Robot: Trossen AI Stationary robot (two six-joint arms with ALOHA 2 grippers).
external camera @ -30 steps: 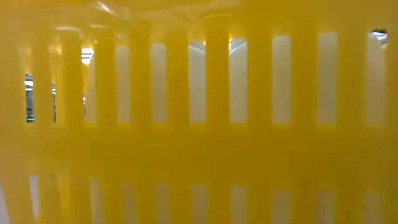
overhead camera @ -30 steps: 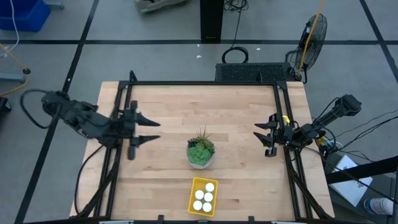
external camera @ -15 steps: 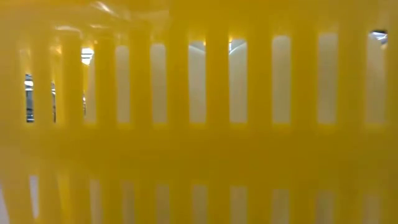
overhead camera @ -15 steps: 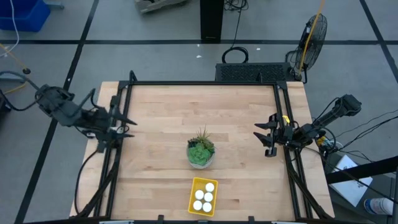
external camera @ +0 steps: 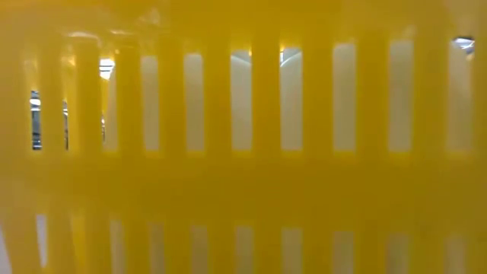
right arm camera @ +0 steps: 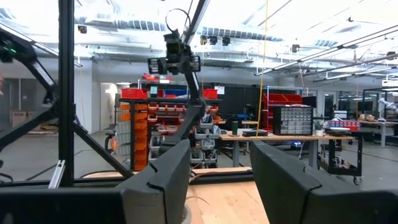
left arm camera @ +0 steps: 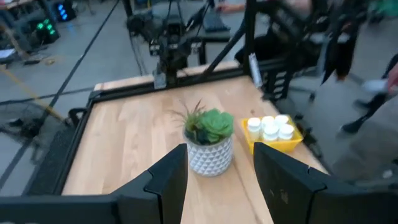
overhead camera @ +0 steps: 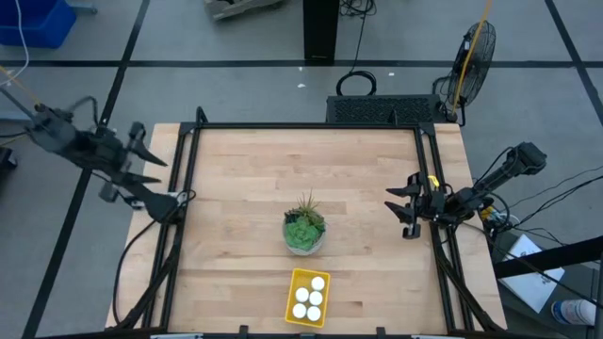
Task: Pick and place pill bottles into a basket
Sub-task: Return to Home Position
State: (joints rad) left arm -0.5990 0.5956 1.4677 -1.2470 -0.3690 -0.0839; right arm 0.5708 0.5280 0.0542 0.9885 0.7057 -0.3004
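Left gripper point(left arm camera: 219, 150) parted wide, fingers point(left arm camera: 166, 182) clasping nothing and touching nothing, raised outside the left rail of the wooden table point(left arm camera: 134, 140). Just past those fingers, on the middle of the boards, a green plant point(left arm camera: 210, 126) upright in a white patterned pot point(left arm camera: 208, 158). Beside the pot, toward the table's front edge, the yellow basket point(left arm camera: 278, 145), close to the pot but apart from it. Inside the basket, all five pill bottles point(left arm camera: 268, 128), upright, white caps packed together and nearly filling the tray. From table height, only the basket's slatted yellow wall, with pale bottle shapes behind the slots. Farthest across, at the right rail, the right gripper point(overhead camera: 395, 209), likewise parted and empty, well apart from plant and basket. Beyond the back rail, a round black fan point(overhead camera: 474, 52) on the grey floor.
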